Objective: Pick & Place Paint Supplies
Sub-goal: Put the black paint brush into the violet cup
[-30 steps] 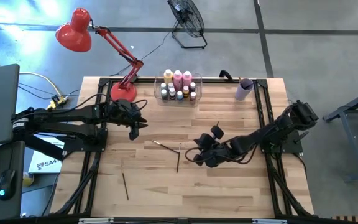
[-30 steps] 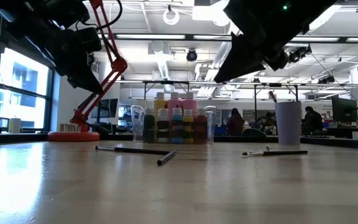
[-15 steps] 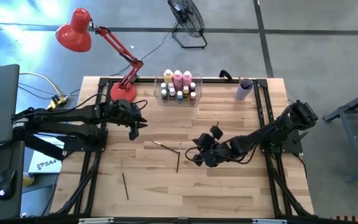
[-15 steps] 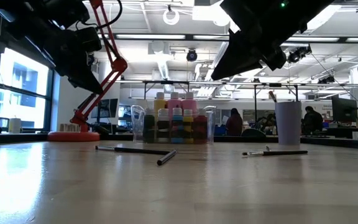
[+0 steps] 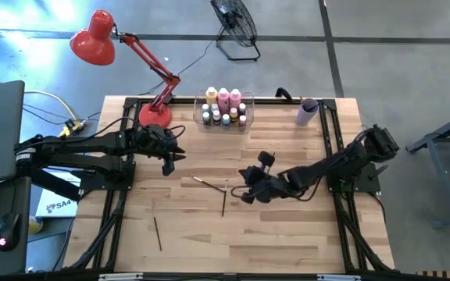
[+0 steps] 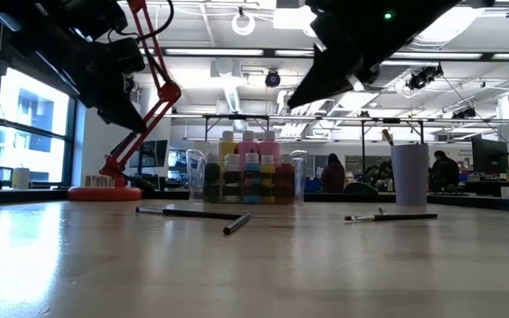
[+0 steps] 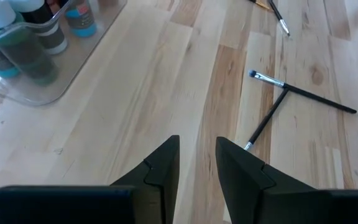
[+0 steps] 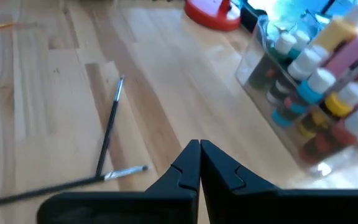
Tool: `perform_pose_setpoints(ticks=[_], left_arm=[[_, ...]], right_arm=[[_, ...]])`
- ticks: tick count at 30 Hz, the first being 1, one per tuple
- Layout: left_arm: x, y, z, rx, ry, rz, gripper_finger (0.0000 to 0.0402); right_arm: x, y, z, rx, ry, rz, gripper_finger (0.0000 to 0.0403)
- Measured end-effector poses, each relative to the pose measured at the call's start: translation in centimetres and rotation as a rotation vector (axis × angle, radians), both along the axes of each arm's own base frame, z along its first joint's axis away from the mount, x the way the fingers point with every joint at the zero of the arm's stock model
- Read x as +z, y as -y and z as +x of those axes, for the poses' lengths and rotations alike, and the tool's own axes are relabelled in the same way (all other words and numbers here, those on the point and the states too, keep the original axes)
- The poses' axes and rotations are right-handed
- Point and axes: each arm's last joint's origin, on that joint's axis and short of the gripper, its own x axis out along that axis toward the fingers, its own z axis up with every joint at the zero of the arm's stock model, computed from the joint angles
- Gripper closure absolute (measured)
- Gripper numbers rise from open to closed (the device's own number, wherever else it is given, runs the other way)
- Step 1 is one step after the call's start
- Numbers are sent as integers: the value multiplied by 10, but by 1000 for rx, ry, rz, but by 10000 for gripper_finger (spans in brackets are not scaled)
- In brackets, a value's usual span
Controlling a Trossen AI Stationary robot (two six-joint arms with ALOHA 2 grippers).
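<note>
Pale butcher-block wooden table (image 5: 287,242) carries everything, with a red desk lamp (image 5: 104,43) at its far left corner. Two dark arms hang above it: the left gripper (image 5: 169,161) hovers over the left-centre boards with a narrow gap between its fingers and nothing in it; the right gripper (image 5: 248,195) hovers over the middle, its fingers pressed together and empty. At the far edge stands a clear rectangular plastic bin (image 5: 224,125) holding tall pink and yellow-orange paint bottles (image 5: 223,98) and tiny white-capped bottles (image 5: 226,119). A lilac cup (image 5: 307,112) stands near the far right corner. Two thin dark paintbrushes (image 5: 217,191) lie touching in a T on the middle boards, just beside the right gripper. Another dark brush (image 5: 157,232) lies alone toward the near left.
</note>
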Motion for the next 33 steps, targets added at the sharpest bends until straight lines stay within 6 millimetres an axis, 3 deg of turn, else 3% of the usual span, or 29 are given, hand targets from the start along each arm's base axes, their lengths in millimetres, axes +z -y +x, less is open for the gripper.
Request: perform_pose_setpoints(ticks=[8, 24, 33], left_arm=[[2, 0, 2, 0, 25, 7, 300], [-3, 1, -2, 3, -33, -14, 300], [-3, 1, -3, 5, -42, -21, 300]], right_arm=[[3, 15, 9, 121, -37, -36, 400], [3, 19, 11, 118, -20, 11, 400], [0, 12, 11, 380, -90, 140, 400]])
